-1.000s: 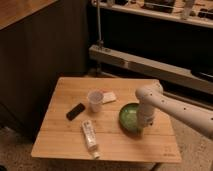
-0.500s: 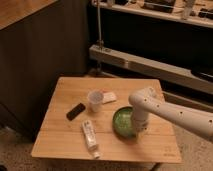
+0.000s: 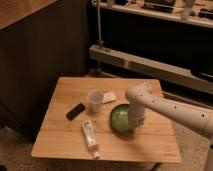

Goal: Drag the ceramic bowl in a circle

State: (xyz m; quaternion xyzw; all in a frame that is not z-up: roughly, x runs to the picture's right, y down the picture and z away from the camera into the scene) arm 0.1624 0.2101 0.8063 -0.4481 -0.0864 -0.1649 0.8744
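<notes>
The ceramic bowl [image 3: 120, 119] is round and glossy green and sits on the wooden table [image 3: 60, 135], right of centre. My white arm comes in from the right and bends down over the bowl's right rim. My gripper [image 3: 136, 125] hangs at that right edge, touching or just inside the rim. The arm hides part of the bowl's right side.
A small translucent white cup [image 3: 95, 100] stands left of the bowl, with a white packet [image 3: 108, 97] behind it. A black flat object [image 3: 75, 111] lies further left. A white tube [image 3: 89, 135] lies near the front. Dark cabinets and a metal rail stand behind the table.
The bowl has slid left and slightly forward across the table with my gripper at its right edge. The arm's elbow has swung left with it.
</notes>
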